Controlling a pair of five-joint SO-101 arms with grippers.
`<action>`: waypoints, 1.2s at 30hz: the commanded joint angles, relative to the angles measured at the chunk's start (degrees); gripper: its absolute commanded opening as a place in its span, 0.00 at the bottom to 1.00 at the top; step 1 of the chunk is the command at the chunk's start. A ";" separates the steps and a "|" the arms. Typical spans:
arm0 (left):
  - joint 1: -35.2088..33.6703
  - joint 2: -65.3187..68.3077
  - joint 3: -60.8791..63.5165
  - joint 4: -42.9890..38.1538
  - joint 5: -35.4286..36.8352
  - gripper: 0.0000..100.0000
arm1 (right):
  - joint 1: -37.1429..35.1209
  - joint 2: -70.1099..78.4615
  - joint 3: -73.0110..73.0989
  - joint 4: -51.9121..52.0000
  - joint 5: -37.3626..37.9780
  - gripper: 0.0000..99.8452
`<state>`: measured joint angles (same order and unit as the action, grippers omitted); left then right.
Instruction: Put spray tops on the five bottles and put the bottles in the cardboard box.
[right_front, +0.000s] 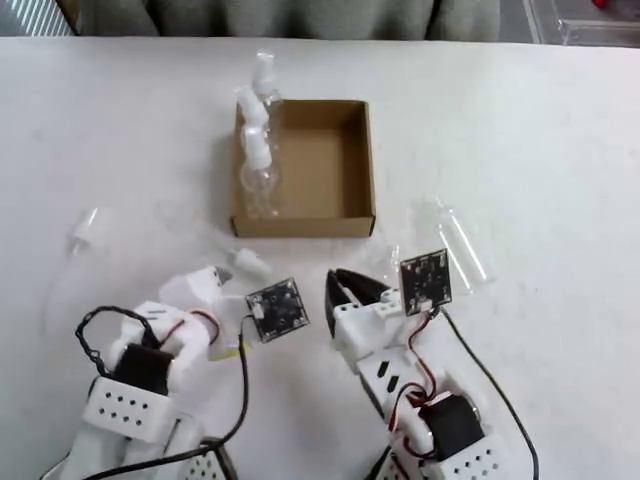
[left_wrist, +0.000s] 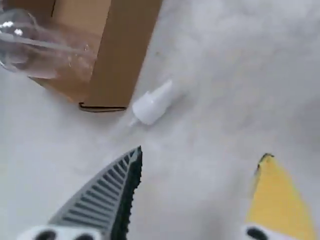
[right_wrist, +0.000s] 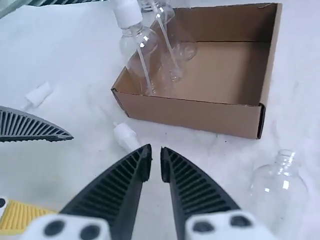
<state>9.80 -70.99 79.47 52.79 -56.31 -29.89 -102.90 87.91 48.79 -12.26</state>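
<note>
The cardboard box sits mid-table, with clear bottles wearing white spray tops leaning along its left side. A loose spray top lies on the table just in front of the box. My left gripper is open, grey and yellow fingers wide apart, a short way short of that spray top. My right gripper is shut on nothing, its black tips close beside the same spray top. An uncapped clear bottle lies to the right of my right gripper.
Another white spray top lies far left on the white table. The uncapped bottle rests right of the box's front corner. The box's right half is bare cardboard. Both arms stand close together near the front edge.
</note>
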 joint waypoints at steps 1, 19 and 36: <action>-0.57 -0.92 -2.64 0.44 -3.34 0.34 | 0.40 -0.31 -0.70 -1.01 4.31 0.02; -1.63 42.33 -32.70 -4.84 -7.03 0.34 | 0.66 -0.31 -0.70 -0.84 4.84 0.02; -0.66 62.29 -37.54 -16.44 -6.86 0.34 | 0.40 -0.31 0.18 -1.19 4.92 0.02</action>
<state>8.48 -8.48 44.84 38.02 -62.81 -29.63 -102.90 88.79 48.79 -7.96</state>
